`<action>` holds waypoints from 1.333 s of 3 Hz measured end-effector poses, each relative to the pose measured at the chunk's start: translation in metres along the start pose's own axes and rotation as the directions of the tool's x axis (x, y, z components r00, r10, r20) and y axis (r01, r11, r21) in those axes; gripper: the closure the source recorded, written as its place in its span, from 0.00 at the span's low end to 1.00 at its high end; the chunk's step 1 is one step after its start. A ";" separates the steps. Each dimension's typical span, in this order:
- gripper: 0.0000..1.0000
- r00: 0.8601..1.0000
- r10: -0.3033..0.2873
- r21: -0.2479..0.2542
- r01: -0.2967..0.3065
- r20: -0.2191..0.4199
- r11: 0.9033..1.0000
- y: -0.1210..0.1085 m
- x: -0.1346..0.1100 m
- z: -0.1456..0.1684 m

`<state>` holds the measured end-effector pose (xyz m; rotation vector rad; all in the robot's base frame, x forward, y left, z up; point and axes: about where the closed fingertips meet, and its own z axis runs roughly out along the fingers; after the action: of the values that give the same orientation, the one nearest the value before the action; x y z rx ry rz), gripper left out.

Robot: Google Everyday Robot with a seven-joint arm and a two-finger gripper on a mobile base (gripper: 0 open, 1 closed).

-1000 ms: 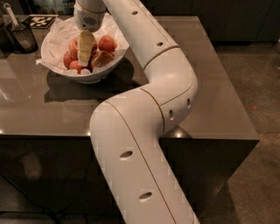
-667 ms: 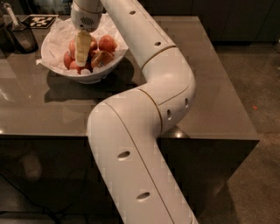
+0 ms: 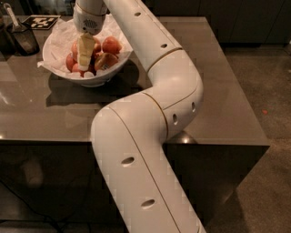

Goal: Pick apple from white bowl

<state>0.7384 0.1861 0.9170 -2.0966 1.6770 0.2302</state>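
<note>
The robot's white arm rose from the lower foreground, bent at a bulky elbow above the middle of the dark, glossy tabletop, and reached back toward the far left corner. It blocked part of the tabletop from view, along with the right edge of the white bowl. Beyond the tabletop's right edge lay a dull brown floor.

The white bowl sat on the tabletop near its far left corner. It was lined with crumpled white paper that spilled over the rim at the back and left. Inside lay a pile of red apples, packed against each other. The gripper pointed down at a slant into the middle of that pile, with its pale tip in among the fruit. Whether it was open or closed, or had hold of an apple, could not be told.

Just beside the bowl to the left stood a small dark container with a scoop handle sticking up out of it. Behind the bowl a black-and-white marker card lay flat on the tabletop.

There was one bowl, one dark container, one scoop and one marker card. At least five apples could be made out, and the gripper hid part of the pile.
</note>
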 end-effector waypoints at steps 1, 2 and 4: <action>0.11 0.999 0.038 0.005 -0.038 0.005 0.999 -0.002 0.018 -0.002; 0.11 0.998 0.054 -0.003 -0.054 0.012 0.999 -0.001 0.026 0.000; 0.54 0.998 0.054 -0.003 -0.054 0.013 0.999 -0.001 0.026 0.000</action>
<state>0.7461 0.1636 0.9070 -2.0494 1.7279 0.2616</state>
